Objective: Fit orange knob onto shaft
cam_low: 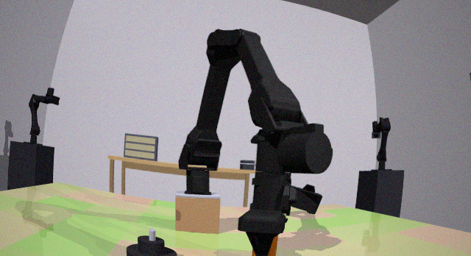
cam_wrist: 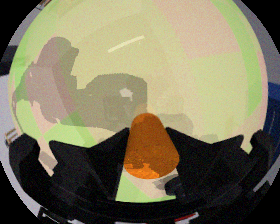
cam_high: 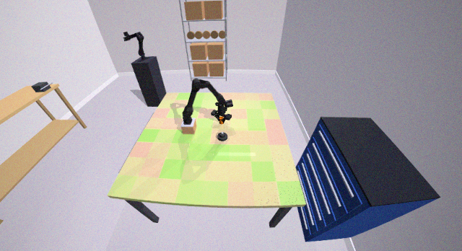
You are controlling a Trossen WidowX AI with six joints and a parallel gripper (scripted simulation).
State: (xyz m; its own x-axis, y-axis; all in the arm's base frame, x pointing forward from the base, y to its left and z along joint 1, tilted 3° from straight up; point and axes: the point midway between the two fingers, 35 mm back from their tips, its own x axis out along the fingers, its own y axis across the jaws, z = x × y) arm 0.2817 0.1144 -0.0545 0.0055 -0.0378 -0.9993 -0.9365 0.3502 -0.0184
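Observation:
The orange knob point(cam_high: 221, 120) point(cam_low: 273, 246) point(cam_wrist: 151, 150) stands narrow between my gripper's fingers, low near the table, behind the pedestal in the top view. My gripper point(cam_high: 221, 118) point(cam_wrist: 147, 131) points down and is open only about as wide as the knob, with the fingers close at both its sides; any gap is too thin to see. In the exterior view the knob's lower end is cut off, so its contact with the table is hidden. Its hole is out of sight. The black round pedestal point(cam_high: 222, 137) point(cam_low: 150, 246) carries the bare upright silver shaft point(cam_low: 151, 235).
The arm's base block point(cam_high: 188, 128) point(cam_low: 197, 214) stands left of the pedestal in the top view. The patchwork table point(cam_high: 202, 190) carries arm shadows. A blue drawer cabinet point(cam_high: 375, 164) stands beyond its right edge, a shelf rack point(cam_high: 226, 31) behind it.

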